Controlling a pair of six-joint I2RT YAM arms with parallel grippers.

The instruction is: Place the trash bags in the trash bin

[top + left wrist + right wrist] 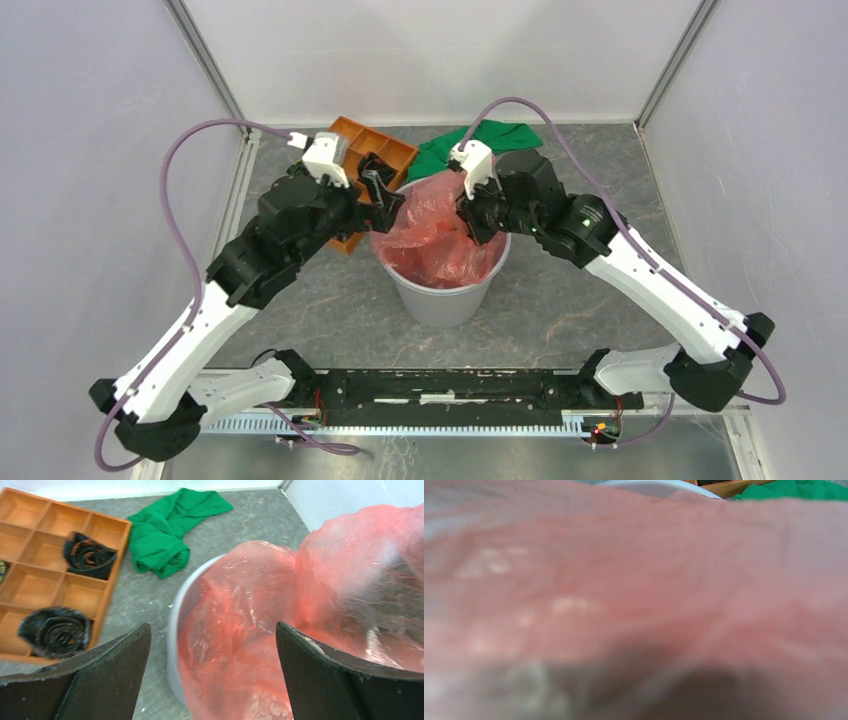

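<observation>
inside the round greyish bin [440, 300], a crinkly translucent red-pink bag [430, 235] billows. left gripper [212, 630], nine o'clock, gapes released. right gripper [470, 205], three o'clock: jaws smothered, cannot tell.

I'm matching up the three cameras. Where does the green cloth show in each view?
Top external: green cloth at the table's back, behind the trash bin, right of the orange tray.
Left wrist: top centre, right of the tray.
Right wrist: top-right corner, above the blurred trash bag.
Shared landmark: the orange tray, beside the cloth in all three.
</observation>
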